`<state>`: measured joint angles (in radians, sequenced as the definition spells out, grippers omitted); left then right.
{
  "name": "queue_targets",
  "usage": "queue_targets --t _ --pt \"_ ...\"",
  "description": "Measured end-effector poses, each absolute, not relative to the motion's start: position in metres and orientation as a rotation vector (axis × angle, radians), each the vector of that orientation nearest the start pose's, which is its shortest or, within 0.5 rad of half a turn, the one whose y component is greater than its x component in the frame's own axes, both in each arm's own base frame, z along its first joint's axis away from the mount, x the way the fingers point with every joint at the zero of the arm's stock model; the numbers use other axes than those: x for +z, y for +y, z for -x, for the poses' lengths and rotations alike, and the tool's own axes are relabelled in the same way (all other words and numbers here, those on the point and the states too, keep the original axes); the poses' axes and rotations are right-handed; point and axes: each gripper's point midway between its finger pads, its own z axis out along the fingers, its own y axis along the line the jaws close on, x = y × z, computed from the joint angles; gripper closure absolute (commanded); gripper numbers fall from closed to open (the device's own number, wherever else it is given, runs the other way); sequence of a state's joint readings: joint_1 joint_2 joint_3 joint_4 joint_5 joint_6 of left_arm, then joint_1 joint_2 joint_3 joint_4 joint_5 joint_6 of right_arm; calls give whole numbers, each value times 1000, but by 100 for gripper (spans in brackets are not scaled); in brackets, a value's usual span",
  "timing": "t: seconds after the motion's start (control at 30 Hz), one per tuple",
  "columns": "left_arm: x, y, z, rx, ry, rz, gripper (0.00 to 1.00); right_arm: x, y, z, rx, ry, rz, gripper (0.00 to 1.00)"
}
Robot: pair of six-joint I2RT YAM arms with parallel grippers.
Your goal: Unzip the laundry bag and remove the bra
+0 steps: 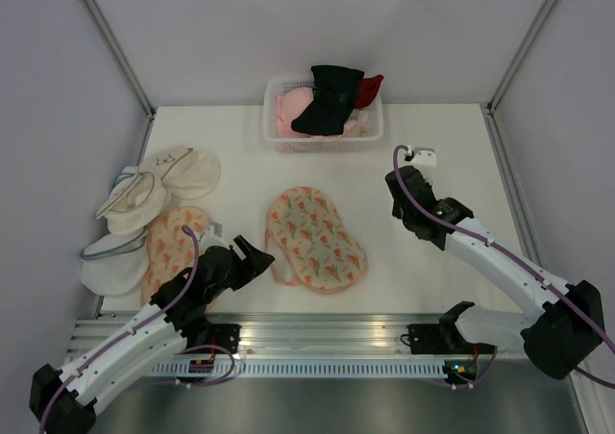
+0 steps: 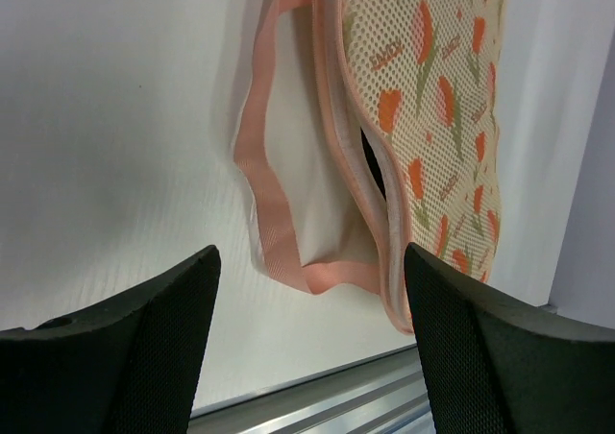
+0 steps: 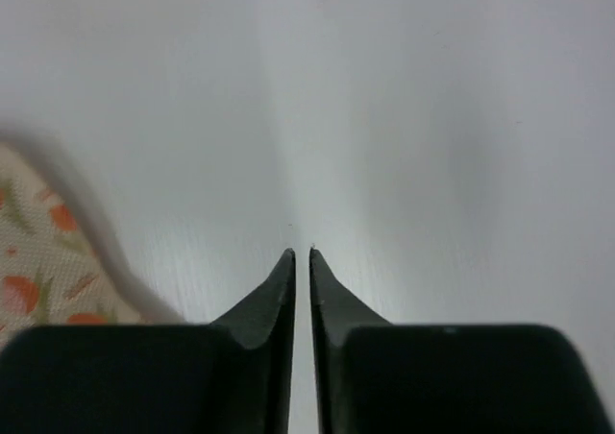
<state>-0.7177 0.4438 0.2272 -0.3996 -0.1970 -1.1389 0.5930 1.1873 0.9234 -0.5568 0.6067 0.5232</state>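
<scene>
Laundry bag (image 1: 315, 238) lies just at 3 o'clock off the left gripper (image 1: 258, 254), fingers spread wide. Right gripper (image 1: 400, 180) is pinched together over the bench (image 1: 226, 127).

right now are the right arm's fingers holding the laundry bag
No, the right fingers are shut on nothing above the table, with the laundry bag apart at the view's left edge.

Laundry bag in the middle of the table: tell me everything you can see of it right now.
The laundry bag is a flat oval pouch of peach-cream mesh with an orange-and-green print and pink zipper edging. It lies on the white table, slanting far-left to near-right. Its near-left side gapes: the pink edging flares aside and something dark shows in the slit. The open left end effector hangs by that flared edge; contact is unclear.
</scene>
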Motion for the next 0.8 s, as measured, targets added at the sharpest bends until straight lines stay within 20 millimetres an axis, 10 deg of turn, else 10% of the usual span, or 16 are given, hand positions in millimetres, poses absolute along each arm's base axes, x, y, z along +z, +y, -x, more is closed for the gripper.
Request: queue_targets --t 0.23,0.53,0.8 --pt "73 -159 -177 -817 2227 588 20 146 171 -272 158 2309 179 47" --pt "84 -150 -180 -830 2151 667 20 115 272 -206 366 2334 661 43" --pt "79 -136 -179 -781 2129 783 19 82 321 -179 363 2358 843 41"
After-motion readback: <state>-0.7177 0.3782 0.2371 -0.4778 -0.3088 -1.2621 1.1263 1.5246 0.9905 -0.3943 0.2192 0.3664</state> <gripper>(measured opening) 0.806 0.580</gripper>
